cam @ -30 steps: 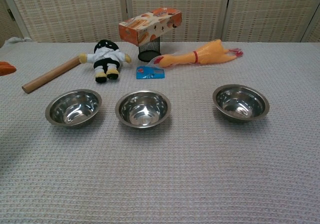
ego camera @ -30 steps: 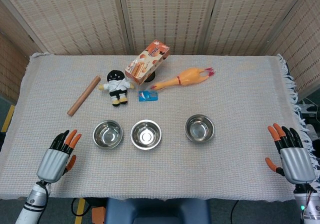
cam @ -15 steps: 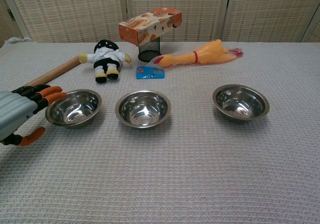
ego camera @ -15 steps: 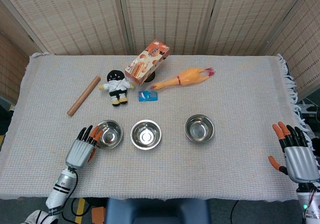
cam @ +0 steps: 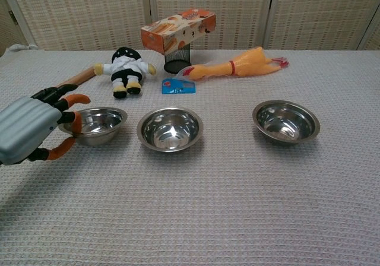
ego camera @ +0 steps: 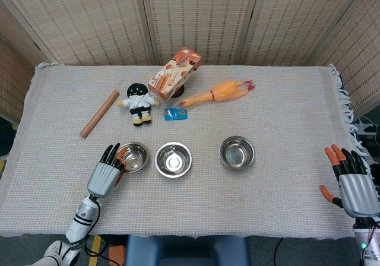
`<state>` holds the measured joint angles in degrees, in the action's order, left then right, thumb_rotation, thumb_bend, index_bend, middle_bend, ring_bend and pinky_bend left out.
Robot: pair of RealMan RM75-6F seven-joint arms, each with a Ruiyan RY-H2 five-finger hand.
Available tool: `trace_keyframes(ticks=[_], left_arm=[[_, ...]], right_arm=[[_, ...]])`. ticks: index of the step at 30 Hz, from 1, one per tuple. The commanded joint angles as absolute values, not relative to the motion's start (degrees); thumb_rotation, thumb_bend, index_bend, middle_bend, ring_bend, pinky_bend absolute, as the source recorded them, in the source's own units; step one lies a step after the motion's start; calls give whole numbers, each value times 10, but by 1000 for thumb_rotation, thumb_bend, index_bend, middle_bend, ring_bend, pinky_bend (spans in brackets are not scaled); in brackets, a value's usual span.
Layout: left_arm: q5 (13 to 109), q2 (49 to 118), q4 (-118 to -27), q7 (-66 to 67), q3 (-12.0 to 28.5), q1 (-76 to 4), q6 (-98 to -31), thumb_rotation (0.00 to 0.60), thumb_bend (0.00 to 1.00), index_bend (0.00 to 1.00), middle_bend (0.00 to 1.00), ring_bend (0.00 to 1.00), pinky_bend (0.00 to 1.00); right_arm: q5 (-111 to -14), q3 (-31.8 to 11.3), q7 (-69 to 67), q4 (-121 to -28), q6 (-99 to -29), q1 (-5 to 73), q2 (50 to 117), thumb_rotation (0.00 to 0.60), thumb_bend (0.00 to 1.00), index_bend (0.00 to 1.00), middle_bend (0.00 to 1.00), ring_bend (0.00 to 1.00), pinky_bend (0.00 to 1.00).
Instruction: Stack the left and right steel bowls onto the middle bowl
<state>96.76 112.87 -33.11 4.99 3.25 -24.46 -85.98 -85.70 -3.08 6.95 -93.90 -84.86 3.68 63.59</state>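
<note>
Three steel bowls stand in a row on the cloth: the left bowl (ego camera: 135,157) (cam: 99,125), the middle bowl (ego camera: 173,159) (cam: 170,129) and the right bowl (ego camera: 237,152) (cam: 286,122). My left hand (ego camera: 105,173) (cam: 31,130) is at the left bowl's left rim. Its fingers are curling and reach over the rim, one fingertip touching the rim's inside, while the thumb stays apart below it. My right hand (ego camera: 354,183) hovers open over the table's right front corner, far from the right bowl, and does not show in the chest view.
Behind the bowls lie a wooden rod (ego camera: 99,113), a small doll (ego camera: 138,103), a blue packet (ego camera: 176,113), an orange snack box (ego camera: 174,73) on a dark cup, and a rubber chicken (ego camera: 218,92). Folding screens close off the back.
My left hand has moved forward and to the right, from the table's front left to the left bowl's rim. That bowl has shifted slightly right. The right hand has barely moved.
</note>
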Motion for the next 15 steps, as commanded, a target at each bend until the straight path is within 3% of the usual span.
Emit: trace_keyframes(ticks=[1,7,13,15], left_arm=[[970,1134,-325,41,31,-249,-868,600,455,738,156,7,126],[983,1134,-369,60,52,-290,-927,600,454,739,169,17,129],[1002,1139,-435,124,48,-334,-904,600,450,730,172,17,131],[1000,1145,-445,143,44,-341,-881,600,452,680,167,18,131]], right_arm=[[-857,-31,68,-940,-849,37,635,600,150,0,0,0,0],[-856,-31,60,-942,-850,35,629,600,150,0,0,0,0],[-857,-31,53,-944,-852,33,624,600,150,0,0,0,0],[-856,-33,49,-944,-855,32,622,600,150,0,0,0,0]])
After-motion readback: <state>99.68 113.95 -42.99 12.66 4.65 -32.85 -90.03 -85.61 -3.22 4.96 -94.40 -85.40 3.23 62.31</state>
